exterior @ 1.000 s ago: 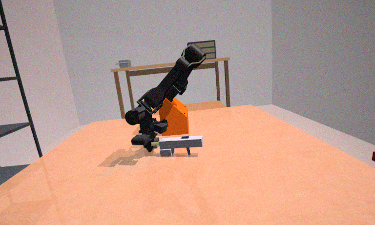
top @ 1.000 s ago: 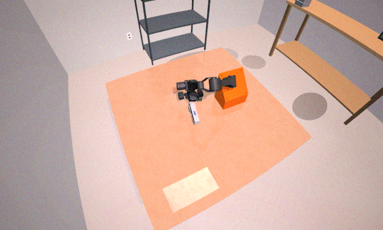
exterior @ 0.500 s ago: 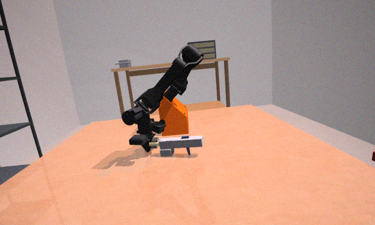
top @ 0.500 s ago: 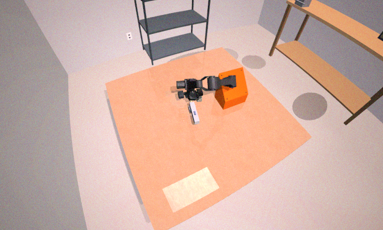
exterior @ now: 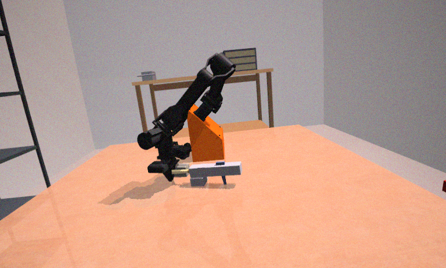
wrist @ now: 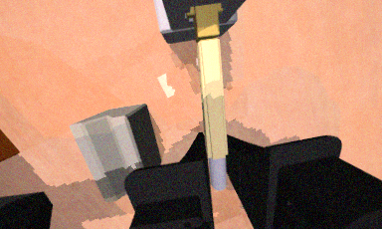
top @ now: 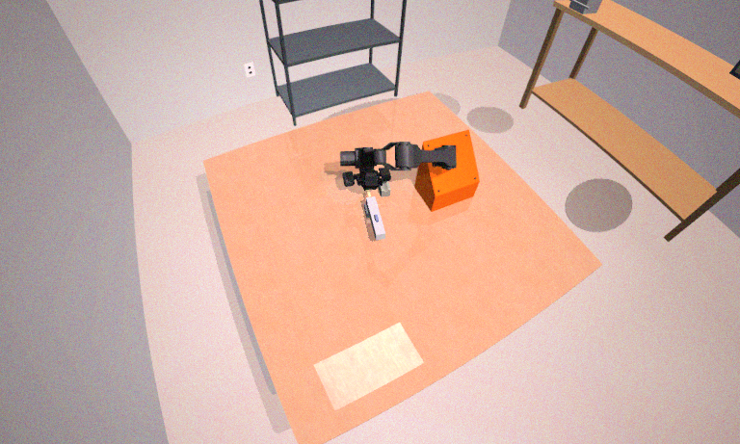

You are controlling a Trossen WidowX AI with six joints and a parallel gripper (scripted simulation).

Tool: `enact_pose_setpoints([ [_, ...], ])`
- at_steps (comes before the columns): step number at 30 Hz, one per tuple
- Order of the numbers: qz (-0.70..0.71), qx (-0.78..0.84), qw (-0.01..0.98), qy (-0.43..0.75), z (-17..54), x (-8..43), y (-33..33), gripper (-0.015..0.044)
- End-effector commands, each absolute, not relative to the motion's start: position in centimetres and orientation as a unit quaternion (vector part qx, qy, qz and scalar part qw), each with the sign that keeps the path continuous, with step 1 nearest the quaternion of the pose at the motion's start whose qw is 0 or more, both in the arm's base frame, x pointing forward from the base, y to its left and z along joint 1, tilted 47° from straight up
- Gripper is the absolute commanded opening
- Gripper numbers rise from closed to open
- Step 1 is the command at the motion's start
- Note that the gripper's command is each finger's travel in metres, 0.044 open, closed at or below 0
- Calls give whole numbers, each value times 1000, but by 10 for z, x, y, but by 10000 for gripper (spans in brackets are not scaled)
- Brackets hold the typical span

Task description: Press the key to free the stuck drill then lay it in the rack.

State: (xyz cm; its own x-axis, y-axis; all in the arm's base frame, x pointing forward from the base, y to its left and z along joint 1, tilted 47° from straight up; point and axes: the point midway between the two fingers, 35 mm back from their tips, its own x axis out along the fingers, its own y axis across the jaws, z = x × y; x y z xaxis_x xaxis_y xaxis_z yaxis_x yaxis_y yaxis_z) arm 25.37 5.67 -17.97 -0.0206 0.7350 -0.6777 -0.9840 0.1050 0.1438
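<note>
Just above the centre of the top view, the arm (top: 406, 156) (exterior: 192, 92) reaches leftward from the sloped orange box (top: 455, 184) (exterior: 207, 143) (wrist: 6, 148), with its gripper (top: 369, 187) (exterior: 171, 172) (wrist: 207, 135) low over the tabletop (top: 463, 286) (exterior: 263, 219) (wrist: 298, 90). The black fingers are clamped on a slim pale yellow bar (top: 368, 194) (exterior: 180, 171) (wrist: 212, 90), which looks to be the drill bit; its blue-grey tip shows between them at the lower centre of the wrist view. From the fingers the bar runs up that view to the dark end of a pale boxy body (top: 379, 229) (exterior: 205, 171) (wrist: 199, 1) at the upper edge. Whether its far end is still seated inside, I cannot tell. Right of the gripper in the exterior view, the body lies level, with a blue key (top: 376, 218) (exterior: 219, 163) on top and a grey foot (exterior: 198, 181) and a thin dark leg (exterior: 224, 179) below. A grey grooved block (top: 384, 189) (exterior: 182, 165) (wrist: 114, 144), perhaps the rack, stands near the fingers, left of centre in the wrist view. Toward the bottom of the top view, well apart from the arm, lies a cream rectangle (top: 368, 366).
</note>
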Motion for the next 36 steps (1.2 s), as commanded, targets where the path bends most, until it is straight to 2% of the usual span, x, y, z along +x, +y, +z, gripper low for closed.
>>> enact_pose_setpoints([
  [1, 639, -196, 672, 320, -186, 253, 51, 0],
  [36, 638, -197, 672, 320, -201, 246, 31, 0],
])
